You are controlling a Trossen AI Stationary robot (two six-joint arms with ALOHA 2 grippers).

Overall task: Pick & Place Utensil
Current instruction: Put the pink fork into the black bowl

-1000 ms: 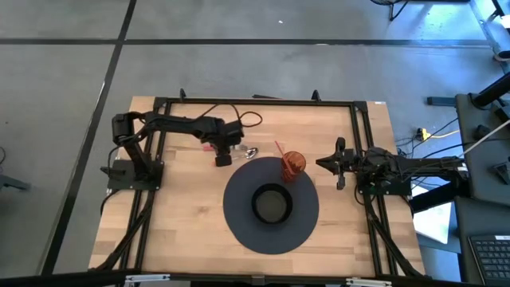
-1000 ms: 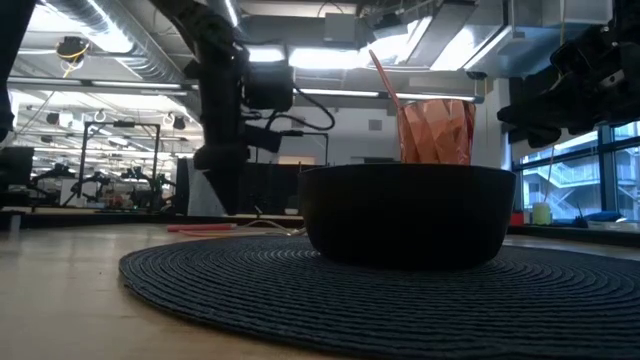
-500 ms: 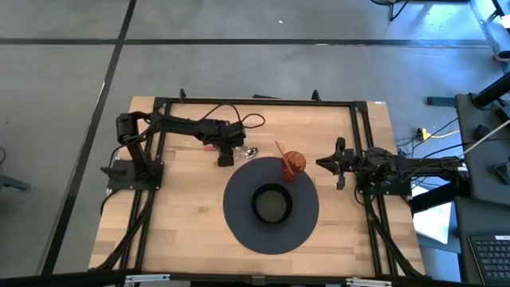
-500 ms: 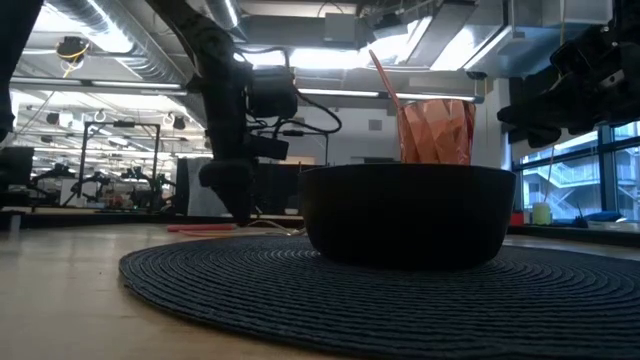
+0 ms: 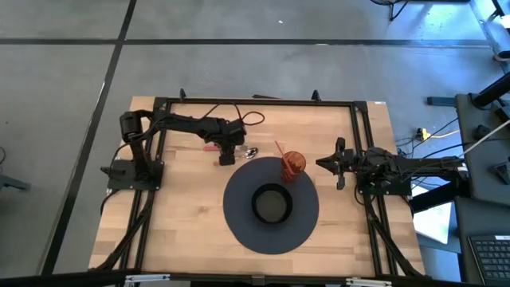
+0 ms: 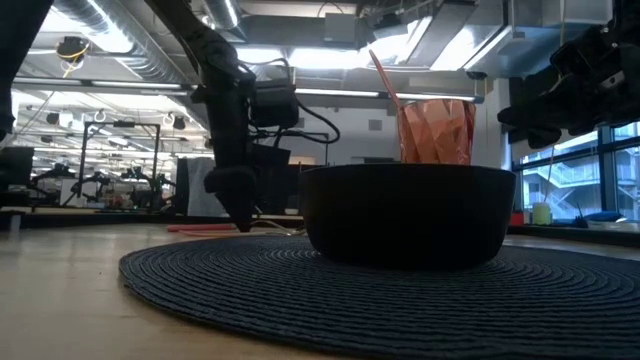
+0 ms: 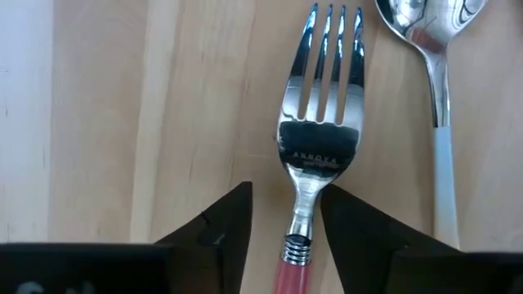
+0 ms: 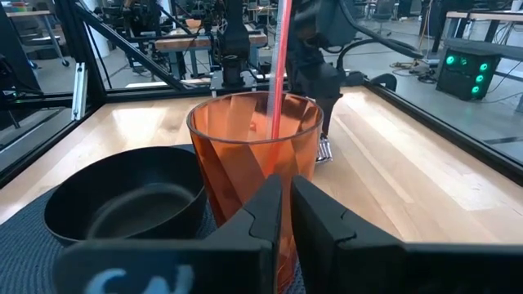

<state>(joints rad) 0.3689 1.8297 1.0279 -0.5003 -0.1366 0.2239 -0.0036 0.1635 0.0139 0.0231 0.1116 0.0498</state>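
A: Fork (image 7: 317, 131) flat on the bare wooden table (image 5: 183, 215), tines pointing away from the wrist camera, pink handle running back between the left gripper's (image 7: 284, 224) two dark fingers.

B: Jaws there spread, one finger on each side of the neck, right where metal meets pink. Straddling it, not yet clamped.

A: Just beside the fork, a spoon (image 7: 429, 73) with a pale handle, lying roughly parallel, bowl end up by the tines.

B: From above, left gripper (image 5: 226, 155) down at the table just off the rim of the round dark woven placemat (image 5: 239, 227). Both utensils beside that mat edge, too small up there to pick apart.

A: On the mat: black bowl (image 5: 271, 204) at the centre, orange faceted cup (image 5: 292, 164) near the far edge with a pink straw (image 8: 281, 65) standing in it.

B: Right gripper (image 5: 340, 164) parked past the mat on its own side, fingers pressed together, nothing between them, aimed at the cup.
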